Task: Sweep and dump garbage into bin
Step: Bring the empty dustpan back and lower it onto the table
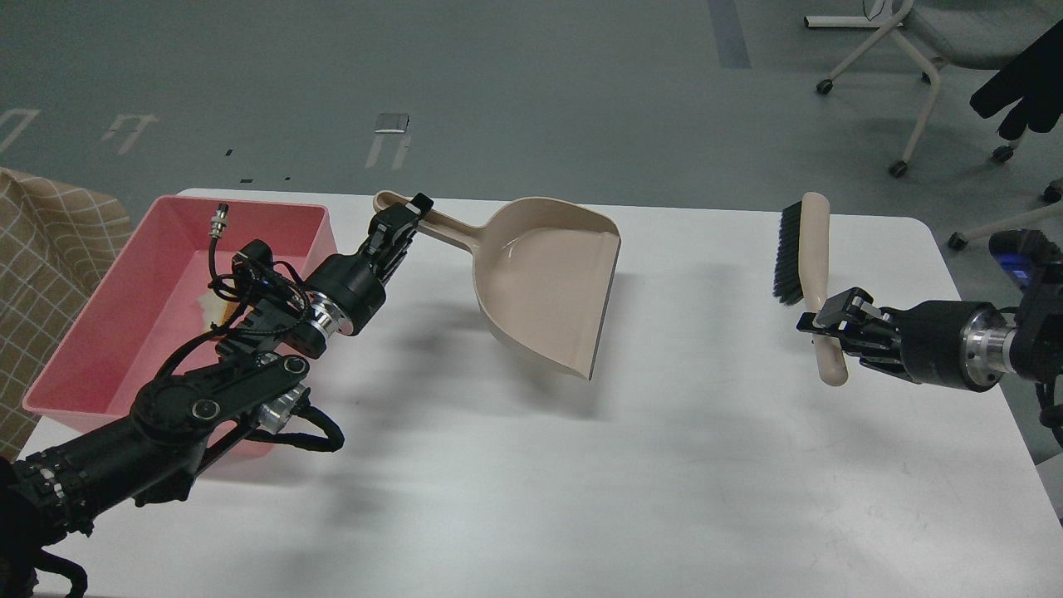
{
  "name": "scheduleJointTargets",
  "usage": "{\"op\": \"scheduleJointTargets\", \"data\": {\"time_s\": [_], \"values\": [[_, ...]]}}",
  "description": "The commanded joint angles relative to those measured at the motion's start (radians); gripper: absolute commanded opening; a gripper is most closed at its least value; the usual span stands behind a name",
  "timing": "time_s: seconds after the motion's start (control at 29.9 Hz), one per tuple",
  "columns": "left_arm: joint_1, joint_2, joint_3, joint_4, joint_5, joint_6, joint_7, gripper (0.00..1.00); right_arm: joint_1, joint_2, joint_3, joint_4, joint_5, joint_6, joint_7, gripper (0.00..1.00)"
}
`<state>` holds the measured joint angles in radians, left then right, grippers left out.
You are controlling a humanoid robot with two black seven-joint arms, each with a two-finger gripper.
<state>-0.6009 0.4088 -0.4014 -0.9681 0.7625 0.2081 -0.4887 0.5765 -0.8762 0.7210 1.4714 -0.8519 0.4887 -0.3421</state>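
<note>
L gripper (403,223) jaws clamp dustpan (544,286) handle, R gripper (830,320) brush (801,257). Bread (209,306) in bin (124,332): light, soft, best swept, not pinched.

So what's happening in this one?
A two-armed robot is clearing rubbish from a white table. Its left pincer holds an empty beige dustpan by the handle, raised beside the pink bin, where a pale scrap lies. Its right pincer holds a brush upright. No rubbish shows on the table.
</note>
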Motion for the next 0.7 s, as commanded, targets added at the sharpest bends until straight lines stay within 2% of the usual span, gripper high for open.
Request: {"op": "scheduleJointTargets", "data": {"time_s": [0.0,0.33,0.67], "values": [[0.007,-0.019,-0.002,0.023,-0.002,0.008,0.000,0.00,-0.003,0.000,0.000,0.000,-0.003,0.000,0.000,0.04],[0.036,-0.064,-0.004,0.098,-0.002,0.024,0.000,0.00,-0.012,-0.001,-0.011,-0.006,-0.009,0.000,0.000,0.04],[0.039,-0.073,0.007,0.117,-0.002,0.024,0.000,0.00,-0.014,-0.001,-0.026,-0.008,-0.022,0.000,0.000,0.04]]}}
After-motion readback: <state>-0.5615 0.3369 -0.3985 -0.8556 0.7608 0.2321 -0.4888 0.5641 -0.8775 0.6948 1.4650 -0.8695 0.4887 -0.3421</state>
